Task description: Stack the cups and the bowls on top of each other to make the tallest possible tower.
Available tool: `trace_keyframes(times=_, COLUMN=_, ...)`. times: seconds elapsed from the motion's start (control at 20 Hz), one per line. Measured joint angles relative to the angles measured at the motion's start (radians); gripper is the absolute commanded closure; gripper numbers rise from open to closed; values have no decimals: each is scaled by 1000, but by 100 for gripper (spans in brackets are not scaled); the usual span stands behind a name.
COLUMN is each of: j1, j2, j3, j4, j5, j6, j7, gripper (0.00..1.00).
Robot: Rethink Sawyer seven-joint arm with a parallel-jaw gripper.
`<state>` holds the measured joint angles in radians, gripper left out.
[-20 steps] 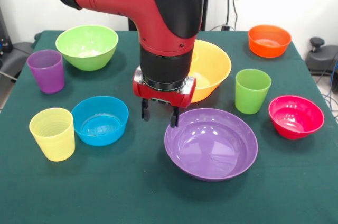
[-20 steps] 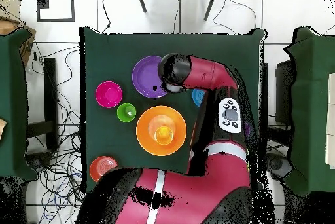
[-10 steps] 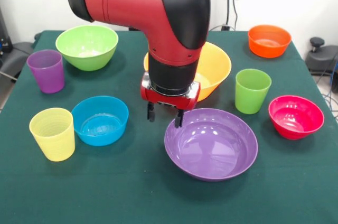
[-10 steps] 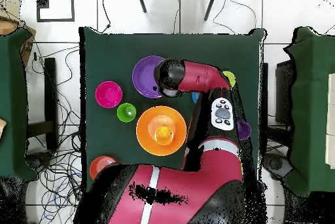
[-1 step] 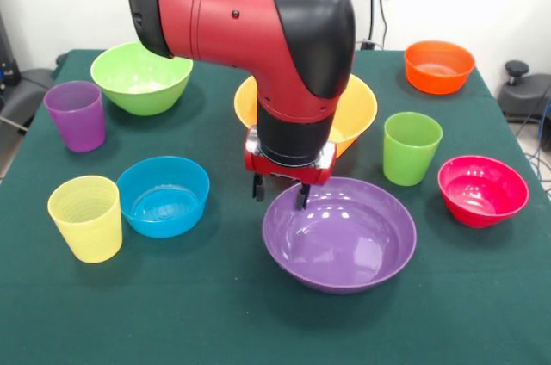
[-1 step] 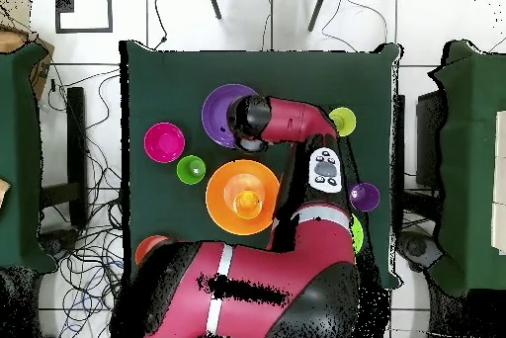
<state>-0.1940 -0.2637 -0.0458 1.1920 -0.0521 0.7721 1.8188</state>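
Since the earlier frames the gripper (image 5: pixel 280 194) has shifted right and the purple bowl (image 5: pixel 339 234) has slid slightly left. Front view: the fingers stand apart, straddling the purple bowl's upper-left rim at frame centre; the orange-yellow bowl (image 5: pixel 357 105) sits behind the arm, the green cup (image 5: pixel 411 148) centre right. No tower is built. Overhead view: the purple bowl (image 6: pixel 221 112) lies upper centre, the orange-yellow bowl (image 6: pixel 243 197) below it holding a small yellow cup (image 6: pixel 246 199).

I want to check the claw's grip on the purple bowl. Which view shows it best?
The front view: the claw straddles the purple bowl's far rim. Overhead, the arm hides the claw, leaving only part of the bowl visible.
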Motion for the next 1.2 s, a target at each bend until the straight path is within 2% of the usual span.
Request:
trace_keyframes(times=0.75, j1=2, j2=-3, j3=0, j4=0, j5=0, j6=0, j7=0, gripper=0)
trace_keyframes(times=0.8, j1=2, j2=-3, j3=0, j4=0, j5=0, j6=0, j7=0, gripper=100)
trace_keyframes(times=1.2, j1=2, j2=-24, j3=0, j4=-1, j5=0, j6=0, j7=0, gripper=100)
